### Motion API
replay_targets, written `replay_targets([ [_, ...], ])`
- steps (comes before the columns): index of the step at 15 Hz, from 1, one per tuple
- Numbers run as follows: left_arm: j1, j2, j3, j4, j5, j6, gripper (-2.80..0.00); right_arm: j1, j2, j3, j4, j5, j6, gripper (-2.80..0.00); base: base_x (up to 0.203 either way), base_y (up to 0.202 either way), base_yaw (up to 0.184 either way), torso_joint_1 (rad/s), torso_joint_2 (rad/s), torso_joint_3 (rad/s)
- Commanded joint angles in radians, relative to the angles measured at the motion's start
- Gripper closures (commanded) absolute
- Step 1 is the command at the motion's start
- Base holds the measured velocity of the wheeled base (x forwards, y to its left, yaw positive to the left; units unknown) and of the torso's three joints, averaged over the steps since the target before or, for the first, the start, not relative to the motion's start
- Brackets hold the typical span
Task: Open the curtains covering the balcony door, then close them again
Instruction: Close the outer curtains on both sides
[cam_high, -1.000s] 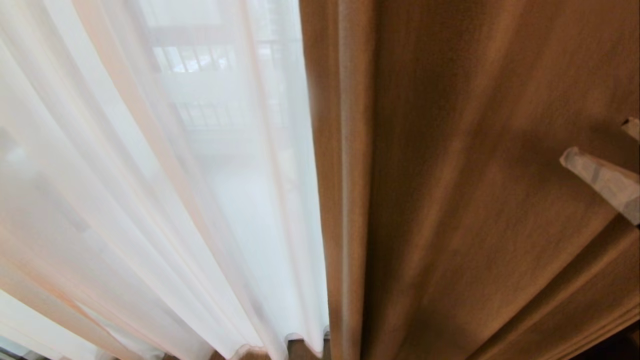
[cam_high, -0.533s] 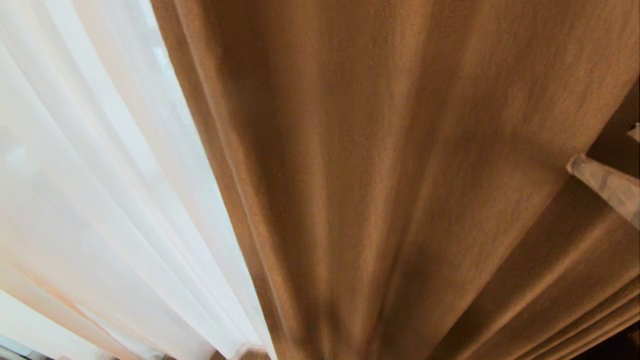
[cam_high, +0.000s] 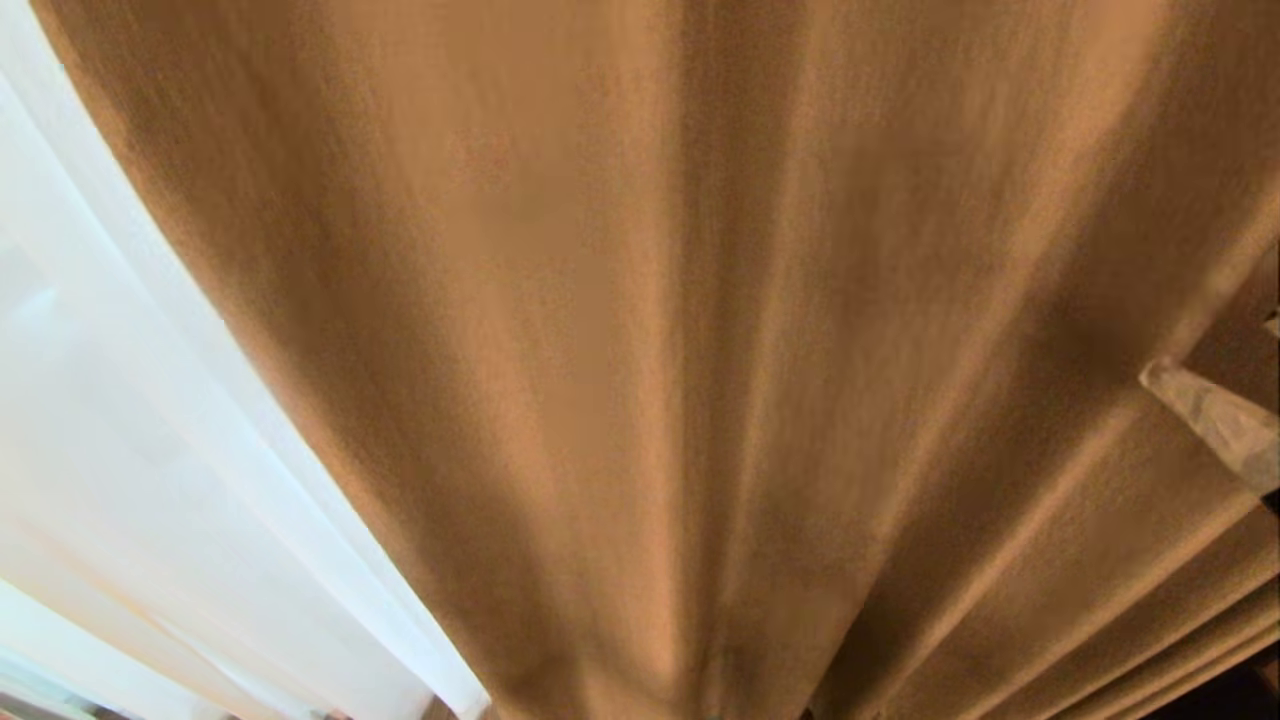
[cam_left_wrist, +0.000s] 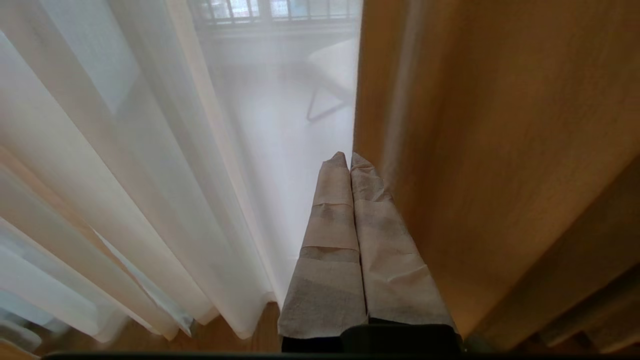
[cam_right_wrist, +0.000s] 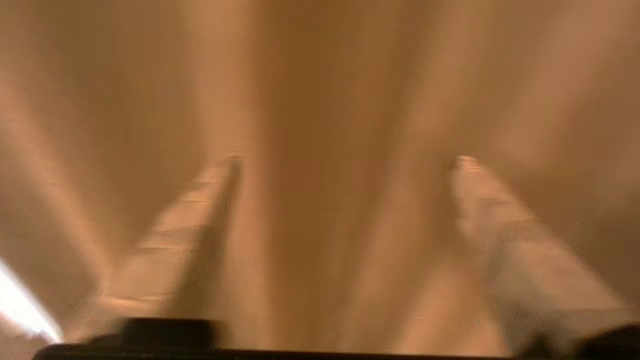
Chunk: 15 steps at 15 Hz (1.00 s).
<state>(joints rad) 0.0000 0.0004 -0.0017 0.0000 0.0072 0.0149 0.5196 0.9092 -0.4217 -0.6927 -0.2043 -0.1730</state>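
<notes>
right gripper (cam_right_wrist: 345, 160) spread wide, nothing held, facing thick curtain (cam_high: 640, 350) | left gripper (cam_left_wrist: 347, 160) shut on the thick curtain's edge | risk: fingers may slide off loose folds, stalling the pull

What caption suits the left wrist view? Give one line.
Shut left gripper pulling the thick tan curtain's edge across the white sheer.

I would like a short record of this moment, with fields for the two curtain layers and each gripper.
thick curtain: brown opaque fabric, fills most of the head view
sheer curtain: white, see-through, at the left of the thick one
left gripper: fingers shut, holding the thick curtain's edge
right gripper: fingers spread, pointing at the thick curtain, no fold held
</notes>
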Motion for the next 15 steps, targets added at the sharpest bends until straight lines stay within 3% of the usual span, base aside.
replay_targets([
  [1,0.000,0.000,0.000,0.000,0.000,0.000,0.00,-0.055,-0.004,0.039,-0.039,-0.001,0.000,0.00,0.000,0.000,0.000,0.000,0.00,0.000],
  [9,0.000,0.000,0.000,0.000,0.000,0.000,0.00,-0.303,-0.008,0.149,-0.051,0.013,0.000,0.00,0.000,0.000,0.000,0.000,0.00,0.000],
  [15,0.000,0.000,0.000,0.000,0.000,0.000,0.00,-0.512,-0.157,0.419,-0.101,0.180,0.000,0.00,0.000,0.000,0.000,0.000,0.00,0.000],
])
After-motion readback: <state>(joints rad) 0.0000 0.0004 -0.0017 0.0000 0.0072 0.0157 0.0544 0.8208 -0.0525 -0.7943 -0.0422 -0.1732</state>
